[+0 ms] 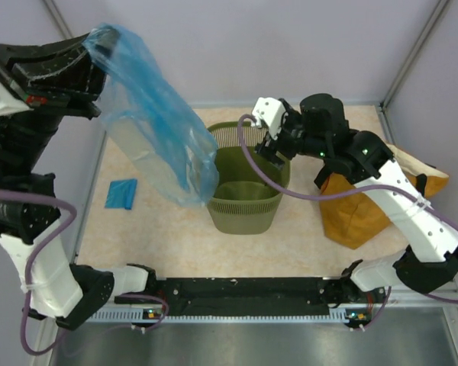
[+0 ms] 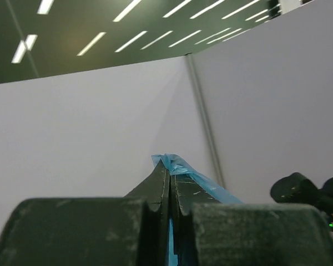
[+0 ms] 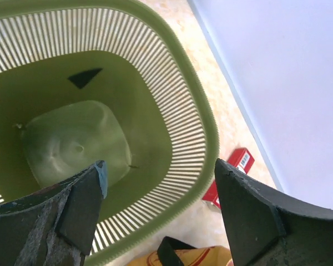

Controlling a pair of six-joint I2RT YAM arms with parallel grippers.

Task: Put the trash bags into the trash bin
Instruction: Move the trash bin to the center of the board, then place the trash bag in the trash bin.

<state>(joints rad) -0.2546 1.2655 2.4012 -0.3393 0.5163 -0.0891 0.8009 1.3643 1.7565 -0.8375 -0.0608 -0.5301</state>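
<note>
My left gripper (image 1: 91,47) is raised high at the far left and shut on the top of a big crinkly light-blue trash bag (image 1: 156,126); the film shows between its fingers in the left wrist view (image 2: 180,166). The bag hangs down slantwise, its lower end beside the left rim of the olive-green trash bin (image 1: 244,200). A small folded blue trash bag (image 1: 121,193) lies flat on the table left of the bin. My right gripper (image 1: 269,145) is open and empty over the bin's right rim; the right wrist view looks into the empty bin (image 3: 77,138).
A mustard-orange sack with black handles (image 1: 366,202) stands right of the bin, under my right arm. A flat red box (image 3: 233,172) lies on the table behind the bin near the back wall. Walls close the table on three sides.
</note>
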